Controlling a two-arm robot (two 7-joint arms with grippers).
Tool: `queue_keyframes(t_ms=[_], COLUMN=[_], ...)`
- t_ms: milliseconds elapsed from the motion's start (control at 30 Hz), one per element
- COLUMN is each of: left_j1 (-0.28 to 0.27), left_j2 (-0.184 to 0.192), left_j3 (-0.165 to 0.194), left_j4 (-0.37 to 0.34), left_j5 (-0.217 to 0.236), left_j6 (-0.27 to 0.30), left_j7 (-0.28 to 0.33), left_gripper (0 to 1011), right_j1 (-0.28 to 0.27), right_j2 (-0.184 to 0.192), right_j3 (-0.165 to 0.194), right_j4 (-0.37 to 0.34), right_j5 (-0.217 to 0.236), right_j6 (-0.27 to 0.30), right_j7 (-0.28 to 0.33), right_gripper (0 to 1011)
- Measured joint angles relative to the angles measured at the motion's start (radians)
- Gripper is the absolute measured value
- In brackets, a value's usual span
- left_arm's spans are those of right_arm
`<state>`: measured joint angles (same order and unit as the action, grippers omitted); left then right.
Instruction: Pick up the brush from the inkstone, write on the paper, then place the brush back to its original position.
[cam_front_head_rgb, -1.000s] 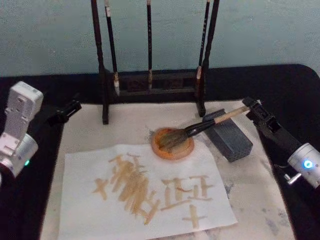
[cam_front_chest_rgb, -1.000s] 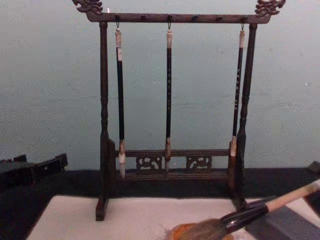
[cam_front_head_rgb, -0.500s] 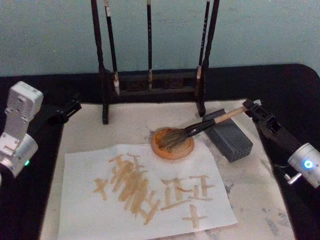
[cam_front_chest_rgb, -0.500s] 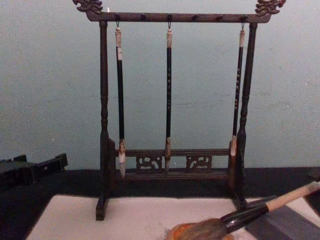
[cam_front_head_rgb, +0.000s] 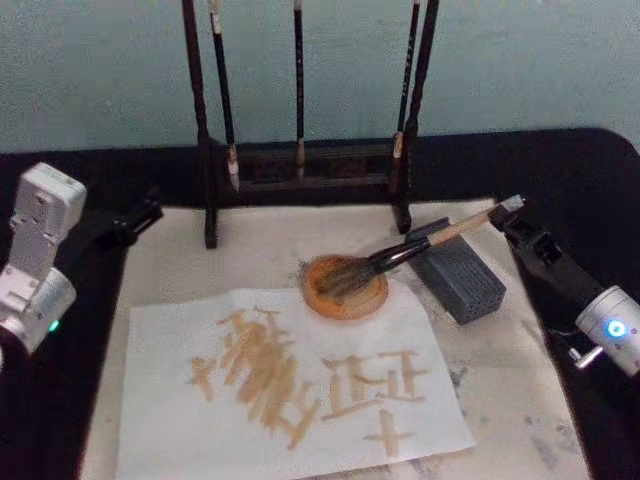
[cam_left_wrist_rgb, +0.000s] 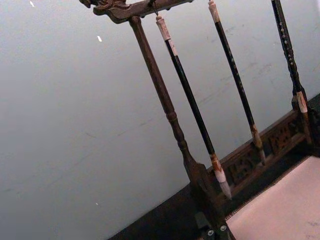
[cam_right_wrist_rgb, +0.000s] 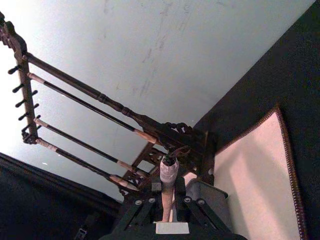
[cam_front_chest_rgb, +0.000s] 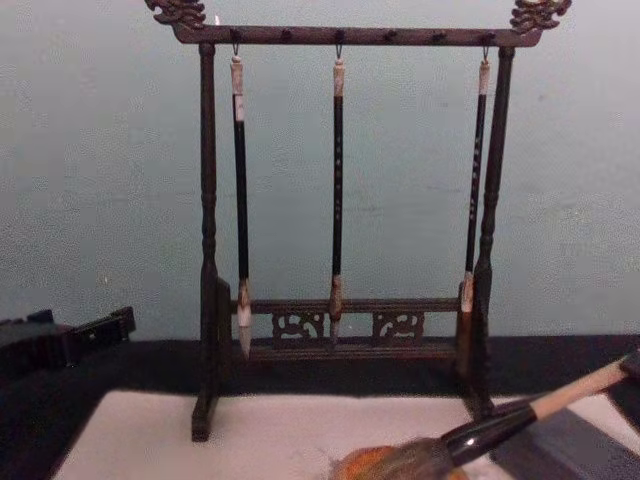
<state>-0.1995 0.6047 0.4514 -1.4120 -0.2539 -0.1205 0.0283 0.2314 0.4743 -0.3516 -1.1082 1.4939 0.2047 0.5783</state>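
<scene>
Right gripper (cam_front_head_rgb: 514, 214) is hovering over the far right edge of the felt mat (cam_front_head_rgb: 520, 400), right at the looped end of the brush (cam_front_head_rgb: 400, 256). In the right wrist view its fingers (cam_right_wrist_rgb: 142, 209) are nearly closed, 1 on each side of the pale handle. No gap is showing between either finger and the wood, so they are pinching the handle rather than just flanking it.

The brush is lying tilted. Its bushy grey-brown head is resting in the inkstone (cam_front_head_rgb: 345, 312), its black collar is crossing the dish's right rim, and its tan handle is leaning on the top edge of a grey block (cam_front_head_rgb: 462, 278) just beside the inkstone. The inkstone is sitting on the mat, touching the far edge of the paper (cam_front_head_rgb: 200, 430). The paper is lying flat nearer the robot, carrying tan brush strokes across its middle.

Behind them, a dark wooden rack (cam_front_head_rgb: 320, 178) is standing at the mat's far edge with 3 thin brushes (cam_front_head_rgb: 298, 90) hanging from it. Left gripper (cam_front_head_rgb: 140, 215) is sitting idle at the mat's far left corner, well apart from the brush and the inkstone.
</scene>
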Motion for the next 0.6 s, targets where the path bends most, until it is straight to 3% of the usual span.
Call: queue_keyframes(t_ms=[600], left_j1=[0.000], left_j2=[0.000], left_j3=[0.000], left_j4=[0.000], left_j5=[0.000], left_j6=[0.000], left_j7=[0.000], left_gripper=[1002], right_j1=[0.000], right_j2=[0.000], right_j3=[0.000], right_j4=[0.000], right_j5=[0.000], right_j6=[0.000], right_j7=[0.000], right_gripper=[137])
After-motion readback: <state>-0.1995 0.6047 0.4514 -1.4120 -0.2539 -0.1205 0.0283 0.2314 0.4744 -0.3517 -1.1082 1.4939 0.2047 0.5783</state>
